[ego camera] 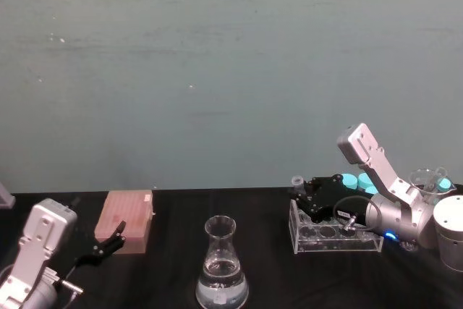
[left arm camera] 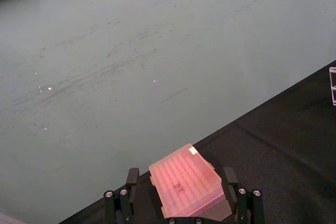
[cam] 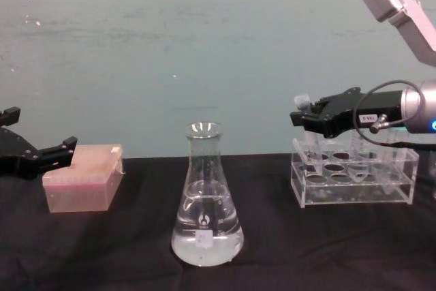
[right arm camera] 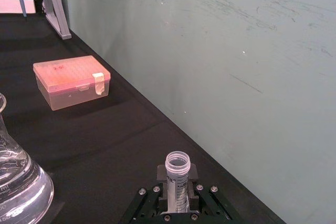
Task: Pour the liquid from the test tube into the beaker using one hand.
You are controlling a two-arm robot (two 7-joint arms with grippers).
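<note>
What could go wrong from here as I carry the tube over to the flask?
The right gripper holds the test tube uncapped over the clear rack, so a tilt in transit could spill it. The beaker has a narrow neck and already holds liquid, so a misaligned pour may miss. The idle left gripper sits by the pink box.

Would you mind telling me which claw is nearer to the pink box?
Left. The left claw sits right beside the pink box; the right claw is across the table, holding the test tube over the rack.
</note>
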